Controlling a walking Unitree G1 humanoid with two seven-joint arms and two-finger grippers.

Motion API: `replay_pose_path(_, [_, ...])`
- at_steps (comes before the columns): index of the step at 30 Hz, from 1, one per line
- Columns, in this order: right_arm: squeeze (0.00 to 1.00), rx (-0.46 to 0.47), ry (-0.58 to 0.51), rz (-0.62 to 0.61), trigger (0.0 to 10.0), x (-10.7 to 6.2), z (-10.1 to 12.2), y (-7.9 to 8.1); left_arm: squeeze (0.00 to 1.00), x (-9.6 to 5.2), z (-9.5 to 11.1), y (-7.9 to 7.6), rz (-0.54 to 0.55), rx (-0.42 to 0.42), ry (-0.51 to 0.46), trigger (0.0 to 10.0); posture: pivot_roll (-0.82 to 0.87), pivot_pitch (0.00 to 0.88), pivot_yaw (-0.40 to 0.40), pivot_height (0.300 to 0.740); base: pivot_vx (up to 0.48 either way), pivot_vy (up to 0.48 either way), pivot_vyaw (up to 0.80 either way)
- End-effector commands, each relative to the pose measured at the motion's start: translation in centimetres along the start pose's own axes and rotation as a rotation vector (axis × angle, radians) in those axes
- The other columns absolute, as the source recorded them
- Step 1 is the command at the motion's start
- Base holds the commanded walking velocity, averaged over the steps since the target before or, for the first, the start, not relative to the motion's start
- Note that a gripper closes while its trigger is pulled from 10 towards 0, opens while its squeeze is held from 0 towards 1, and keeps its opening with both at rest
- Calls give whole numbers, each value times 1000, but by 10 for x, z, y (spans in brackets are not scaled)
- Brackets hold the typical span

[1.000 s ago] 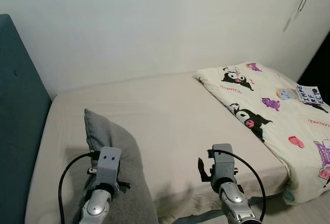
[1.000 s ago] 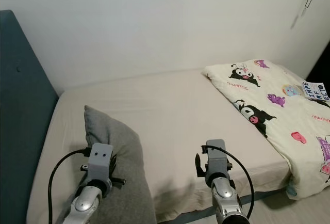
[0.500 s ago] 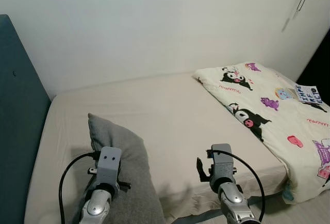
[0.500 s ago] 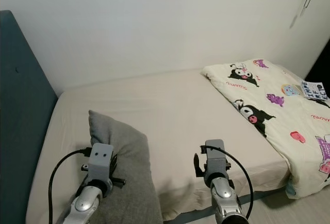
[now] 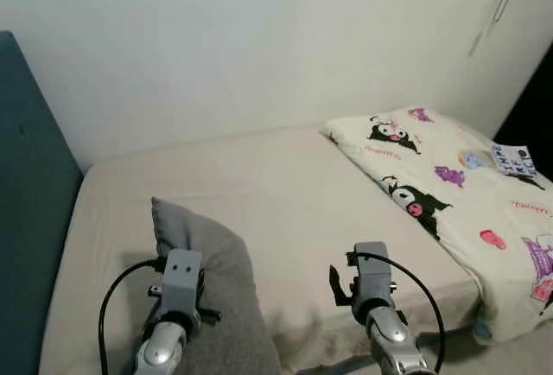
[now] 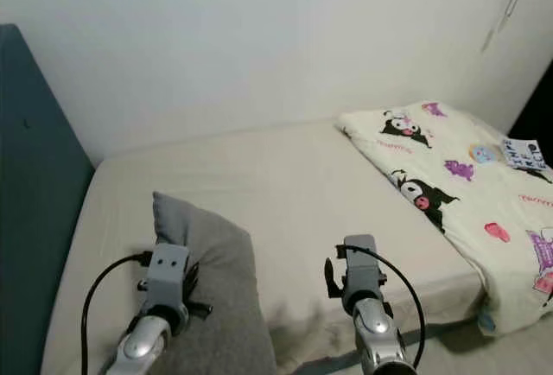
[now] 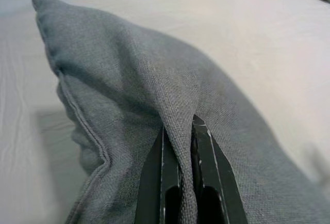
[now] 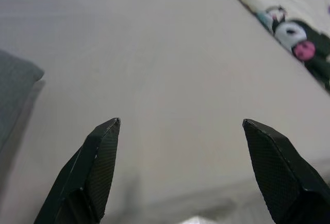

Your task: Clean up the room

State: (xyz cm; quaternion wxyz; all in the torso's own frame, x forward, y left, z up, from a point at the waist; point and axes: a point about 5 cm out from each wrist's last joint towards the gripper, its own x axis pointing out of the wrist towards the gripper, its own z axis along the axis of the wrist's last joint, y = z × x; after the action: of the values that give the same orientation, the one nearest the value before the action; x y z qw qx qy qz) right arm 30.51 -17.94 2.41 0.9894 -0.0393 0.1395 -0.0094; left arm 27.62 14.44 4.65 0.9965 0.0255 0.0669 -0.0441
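Pillow placement on the bed point(image 5: 285, 185), grip in progress.

The left gripper point(image 7: 180, 136) is clamped on a fold of the grey pillow point(image 5: 203, 245), which is held up over the near edge of the bed. Carry it toward the headboard without dragging, then release. The right gripper point(image 8: 180, 167) hovers beside the pillow above the sheet, fingers spread wide, empty.
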Motion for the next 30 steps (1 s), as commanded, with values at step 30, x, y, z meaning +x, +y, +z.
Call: replay_pose_path(30, [0, 22, -3, 20, 10000, -1, -1, 7, 0, -1, 14, 14, 60, 13, -86, 10000, 37, 91, -26, 740, 58, 0, 0])
